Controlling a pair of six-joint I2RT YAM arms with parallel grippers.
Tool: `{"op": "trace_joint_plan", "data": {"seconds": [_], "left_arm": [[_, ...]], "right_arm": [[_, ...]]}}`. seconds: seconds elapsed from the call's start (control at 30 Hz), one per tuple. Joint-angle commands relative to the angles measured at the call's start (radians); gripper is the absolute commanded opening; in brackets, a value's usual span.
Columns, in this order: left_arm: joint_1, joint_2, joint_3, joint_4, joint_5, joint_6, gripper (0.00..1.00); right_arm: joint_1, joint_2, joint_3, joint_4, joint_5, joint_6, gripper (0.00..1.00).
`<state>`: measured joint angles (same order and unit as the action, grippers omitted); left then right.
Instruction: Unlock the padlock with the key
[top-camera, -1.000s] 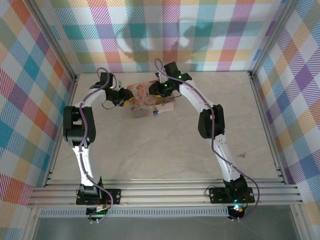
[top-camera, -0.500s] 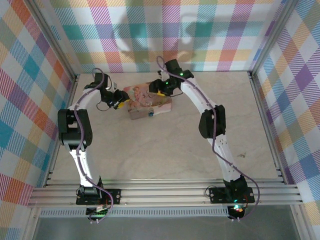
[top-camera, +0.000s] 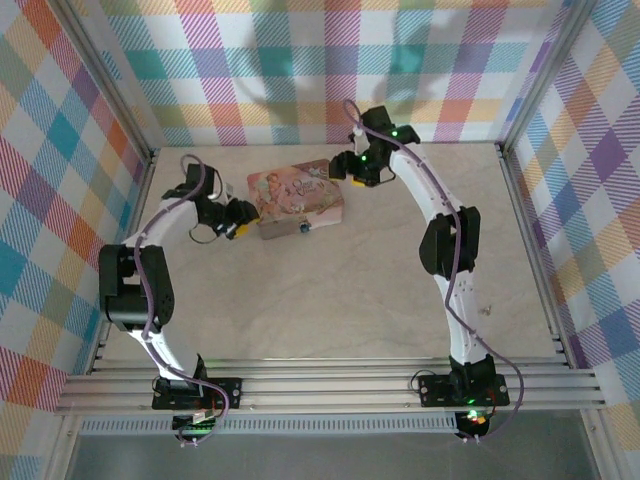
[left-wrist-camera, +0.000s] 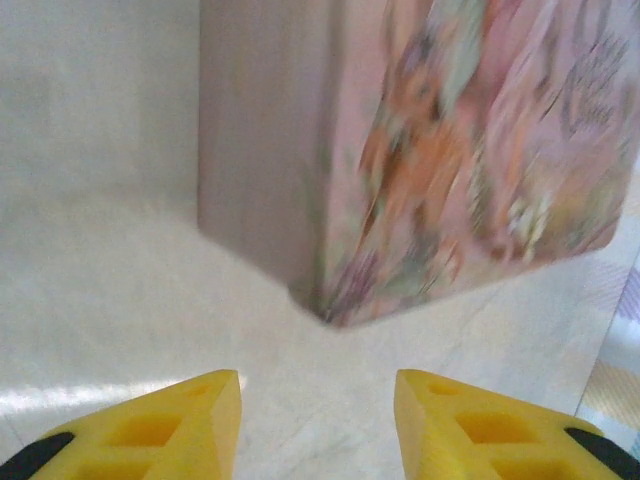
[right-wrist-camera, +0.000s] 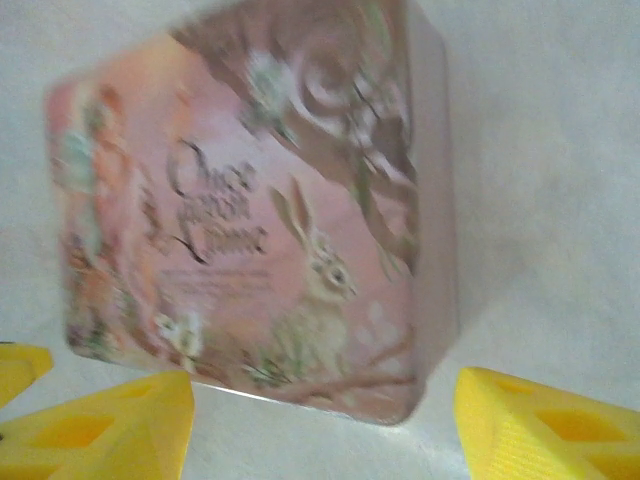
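at the tin (top-camera: 296, 193), left tool (top-camera: 237, 219) and right tool (top-camera: 341, 168) have drawn back, both open, empty; padlock (top-camera: 304, 227) left unattended, unlocking apparently stalled.

- Tin (top-camera: 297, 195): pink lid with a pale rabbit, orange and white flowers, brown branches and dark curly lettering; plain dusty-pink sides.
- Padlock (top-camera: 303, 228): dark blue-teal with a silvery speck.
- Left gripper (left-wrist-camera: 318, 385) and right gripper (right-wrist-camera: 320, 400): bright yellow fingers.
- Arms (top-camera: 430, 195): white with black joints.
- Table (top-camera: 330, 300): cream, faintly marbled.
- Walls (top-camera: 300, 60): pastel plaid in pink, teal, orange, yellow and purple.
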<state>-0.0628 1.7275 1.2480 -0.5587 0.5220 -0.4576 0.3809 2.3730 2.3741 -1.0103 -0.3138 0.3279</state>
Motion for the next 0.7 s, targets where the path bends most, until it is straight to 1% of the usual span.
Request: {"op": "trace_joint_plan", "data": {"seconds": [0.0,0.07,0.13,0.27,0.47,0.67], "left_arm": [[-0.060,-0.039,-0.071,0.065,0.000,-0.054,0.44],[-0.084,-0.030,-0.090,0.096,-0.005,-0.077,0.44],[-0.104,-0.010,-0.089,0.122,-0.007,-0.093,0.43],[-0.118,0.046,-0.048,0.144,-0.011,-0.095,0.42],[-0.121,0.149,0.063,0.131,-0.021,-0.070,0.40],[-0.121,0.228,0.137,0.140,-0.030,-0.078,0.40]], "right_arm": [[0.009,-0.072,-0.144,0.038,-0.005,0.002,0.69],[0.009,-0.106,-0.233,0.115,-0.022,0.030,0.69],[0.009,-0.114,-0.284,0.169,-0.058,0.055,0.69],[0.009,-0.080,-0.267,0.196,-0.118,0.086,0.69],[0.008,0.013,-0.126,0.176,-0.154,0.095,0.68],[0.009,0.140,0.115,0.093,-0.160,0.097,0.68]]}}
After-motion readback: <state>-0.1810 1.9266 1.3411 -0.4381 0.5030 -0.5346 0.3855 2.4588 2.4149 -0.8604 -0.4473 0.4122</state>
